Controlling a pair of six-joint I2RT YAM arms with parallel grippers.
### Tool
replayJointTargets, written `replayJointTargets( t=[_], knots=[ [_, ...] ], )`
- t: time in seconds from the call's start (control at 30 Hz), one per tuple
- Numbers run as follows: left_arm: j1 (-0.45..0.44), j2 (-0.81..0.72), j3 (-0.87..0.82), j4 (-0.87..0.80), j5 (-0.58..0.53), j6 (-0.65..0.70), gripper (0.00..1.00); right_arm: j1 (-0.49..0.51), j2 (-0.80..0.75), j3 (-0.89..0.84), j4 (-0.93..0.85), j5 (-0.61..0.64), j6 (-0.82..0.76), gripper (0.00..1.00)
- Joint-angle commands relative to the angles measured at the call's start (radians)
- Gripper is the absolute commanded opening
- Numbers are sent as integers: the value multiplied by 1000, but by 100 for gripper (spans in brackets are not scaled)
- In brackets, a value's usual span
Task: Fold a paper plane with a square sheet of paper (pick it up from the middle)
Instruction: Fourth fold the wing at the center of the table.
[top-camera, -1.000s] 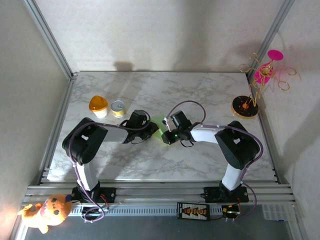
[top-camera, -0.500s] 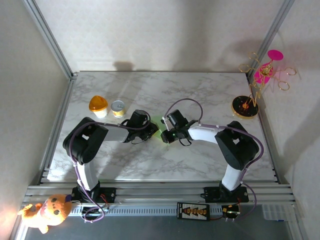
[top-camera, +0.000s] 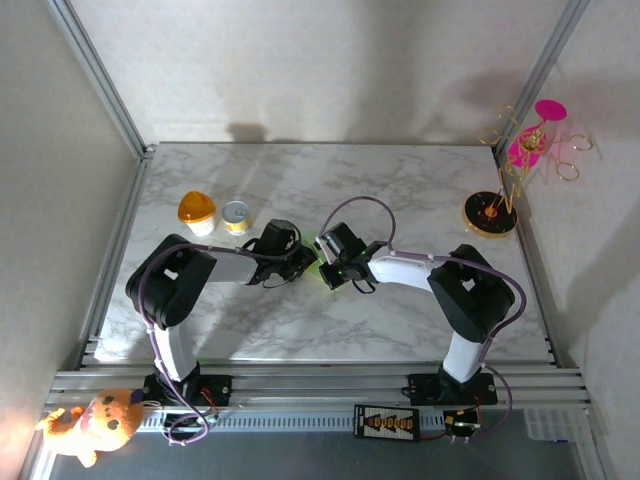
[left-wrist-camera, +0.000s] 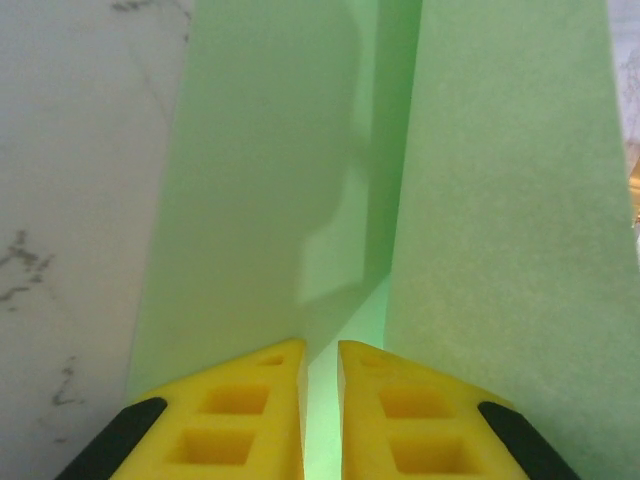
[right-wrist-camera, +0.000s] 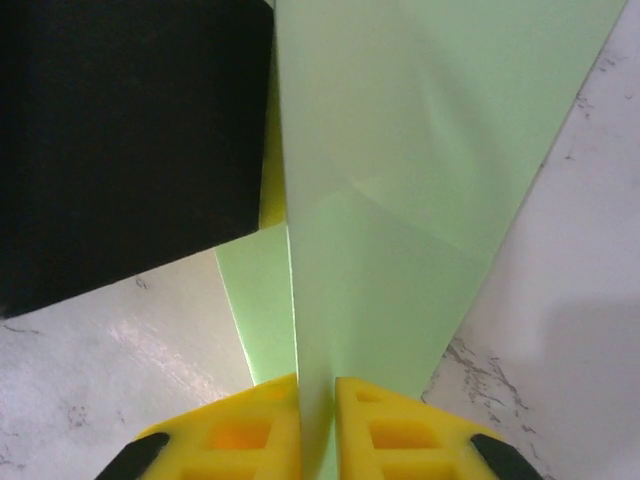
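The pale green sheet of paper (top-camera: 318, 244) is folded into a long narrow shape and sits mid-table, mostly covered by the two wrists. My left gripper (top-camera: 305, 262) meets it from the left. In the left wrist view its yellow fingers (left-wrist-camera: 250, 400) stand almost together at the gripper (left-wrist-camera: 321, 350), with a fold of the paper (left-wrist-camera: 500, 200) running between them. My right gripper (top-camera: 328, 268) comes from the right. In the right wrist view this gripper (right-wrist-camera: 315, 385) is closing on an upright flap of the paper (right-wrist-camera: 400, 150), and the black left wrist (right-wrist-camera: 130, 130) is just beyond.
An orange-lidded cup (top-camera: 197, 211) and a small yellow tin (top-camera: 236, 216) stand left of the grippers. A pink-and-gold ornament stand (top-camera: 505, 190) is at the far right edge. A plush toy (top-camera: 95, 425) lies off the table's near left corner.
My right gripper has slid left toward the left gripper and is closing on the paper flap. Less green shows between the wrists from above. The left arm has barely moved.
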Motion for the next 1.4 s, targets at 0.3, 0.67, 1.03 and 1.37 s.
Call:
replayJointTargets(
  t=[0.3, 0.67, 1.03, 1.37],
  knots=[
    [-10, 17, 2, -69, -30, 19, 16, -16, 28, -5, 11, -67, 6, 9],
    [-9, -15, 5, -88, -40, 27, 17, -91, 46, -46, 52, -244, 5, 8],
    [-8, -110, -15, -48, -44, 74, 19, -171, 83, -92, 80, -383, 6, 9],
    [-14, -64, -42, 179, 74, 72, 18, -232, 133, -103, 106, -493, 32, 9]
  ],
)
